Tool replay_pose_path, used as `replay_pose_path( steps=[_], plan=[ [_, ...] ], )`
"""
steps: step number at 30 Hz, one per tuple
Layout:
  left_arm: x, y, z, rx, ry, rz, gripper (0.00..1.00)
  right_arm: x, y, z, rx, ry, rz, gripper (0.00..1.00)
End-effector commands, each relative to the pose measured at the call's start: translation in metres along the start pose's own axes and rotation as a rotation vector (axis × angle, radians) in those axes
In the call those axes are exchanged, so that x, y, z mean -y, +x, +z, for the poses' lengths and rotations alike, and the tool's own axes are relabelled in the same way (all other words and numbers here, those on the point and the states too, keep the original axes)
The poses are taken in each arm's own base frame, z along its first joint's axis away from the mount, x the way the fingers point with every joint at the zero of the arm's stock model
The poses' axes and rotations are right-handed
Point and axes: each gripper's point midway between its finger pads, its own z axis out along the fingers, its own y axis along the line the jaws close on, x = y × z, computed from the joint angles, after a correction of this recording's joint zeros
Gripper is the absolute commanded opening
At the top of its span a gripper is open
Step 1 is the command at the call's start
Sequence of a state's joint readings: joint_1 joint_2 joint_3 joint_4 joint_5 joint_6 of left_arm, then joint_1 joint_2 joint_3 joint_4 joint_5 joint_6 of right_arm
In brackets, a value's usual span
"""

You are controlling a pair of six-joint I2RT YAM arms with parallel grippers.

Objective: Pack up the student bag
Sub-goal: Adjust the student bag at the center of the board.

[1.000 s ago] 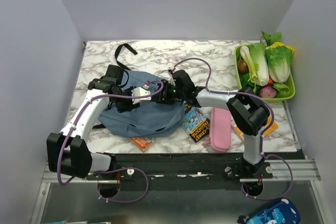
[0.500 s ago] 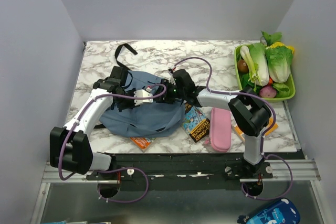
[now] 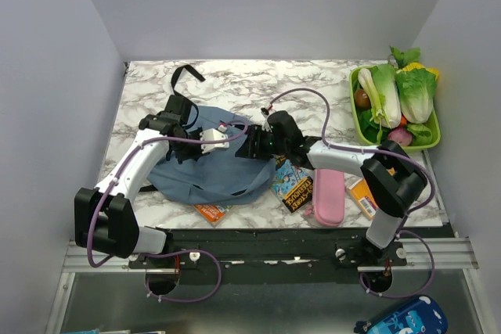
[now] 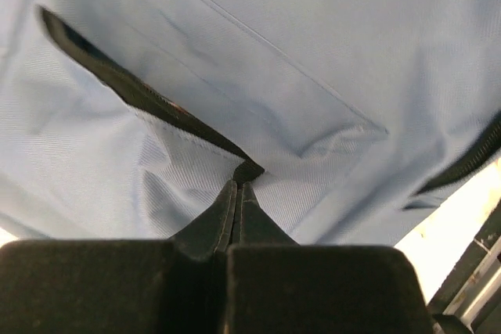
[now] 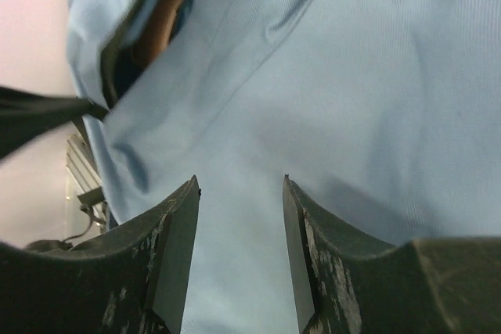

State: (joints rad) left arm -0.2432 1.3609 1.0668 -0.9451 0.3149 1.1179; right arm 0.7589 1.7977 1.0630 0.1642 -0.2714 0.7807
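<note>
The student bag (image 3: 205,176), dusty-blue fabric with a black strap (image 3: 185,76), lies on the marble table left of centre. In the left wrist view its fabric (image 4: 313,60) fills the frame, crossed by a dark open zipper slit (image 4: 133,87). My left gripper (image 4: 237,187) is shut, pinching the dark zipper end where the slit stops. From above, the left gripper (image 3: 225,134) sits on the bag's upper part. My right gripper (image 5: 240,181) stands open just over the bag's cloth (image 5: 352,99) with nothing between its fingers. From above, the right gripper (image 3: 249,146) is at the bag's upper right.
A colourful book (image 3: 293,184) and a pink pencil case (image 3: 329,192) lie right of the bag. Orange items show at the bag's front edge (image 3: 210,211) and by the right arm (image 3: 363,198). A green tray (image 3: 355,111) of vegetables stands at the back right. A bright blue pouch (image 3: 403,318) lies below the table.
My left gripper has shut on the bag's zipper end. The right arm's elbow has swung right and its wrist drawn slightly right, its jaws staying open.
</note>
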Motion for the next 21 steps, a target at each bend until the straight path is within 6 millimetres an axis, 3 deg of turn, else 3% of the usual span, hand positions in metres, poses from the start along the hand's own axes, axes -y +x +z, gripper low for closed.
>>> replay_pose_path(
  steps=[1,2,6,11,15,18,20,21],
  plan=[
    [-0.039,-0.046,-0.03,0.159,-0.12,-0.085,0.0,-0.006,0.003,-0.015,0.083,0.028,-0.153,0.55],
    [-0.047,-0.062,-0.039,0.215,-0.128,-0.1,0.0,-0.008,0.003,-0.018,0.096,0.036,-0.176,0.55],
    [-0.047,-0.086,-0.05,0.3,-0.08,-0.217,0.0,-0.017,-0.005,-0.04,0.185,0.068,-0.256,0.58],
    [-0.029,-0.083,-0.043,0.301,-0.014,-0.282,0.0,-0.05,-0.028,-0.074,0.301,0.022,-0.323,0.65],
    [-0.016,-0.084,-0.037,0.317,0.034,-0.313,0.0,-0.082,-0.024,-0.079,0.307,0.001,-0.382,0.66],
    [-0.009,-0.082,-0.035,0.314,0.048,-0.315,0.0,-0.063,-0.026,-0.073,0.31,0.118,-0.38,0.67],
    [-0.007,-0.08,-0.034,0.315,0.043,-0.311,0.0,-0.03,-0.021,-0.072,0.263,0.282,-0.369,0.66],
    [-0.006,-0.08,-0.033,0.314,0.043,-0.317,0.0,-0.024,-0.018,-0.074,0.242,0.313,-0.365,0.66]
  ],
)
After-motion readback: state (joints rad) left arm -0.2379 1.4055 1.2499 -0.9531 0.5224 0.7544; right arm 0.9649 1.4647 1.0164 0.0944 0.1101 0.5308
